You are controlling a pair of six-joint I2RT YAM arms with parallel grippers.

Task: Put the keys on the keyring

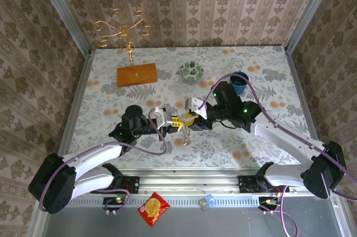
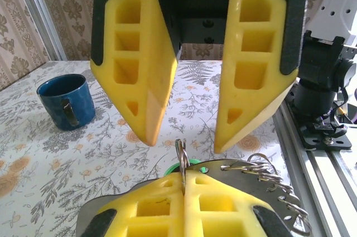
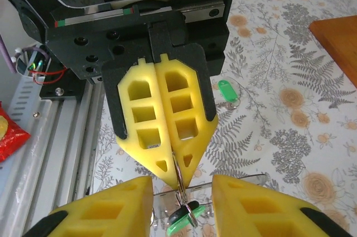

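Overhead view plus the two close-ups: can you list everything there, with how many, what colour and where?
Ornate wire stand on a wooden block: one, gold on orange-brown, table's far left.
Patterned ceramic bowl: one, green-white, far middle.
Glazed mug: one, dark blue, far right.
Small green-headed keys: two, bright green, one flat on the table, second key low by the ring.
Thin metal keyring: one, silver, pinched edge-on at the centre.
Chain-like metal loop: one, silver, beside it.
Crinkly snack packet: one, red-yellow, near ledge by the arm bases.
Flower-printed table: one, pale, under everything.
Left fingers: two, yellow, shut on the keyring.
Right fingers: two, yellow, open, facing them.
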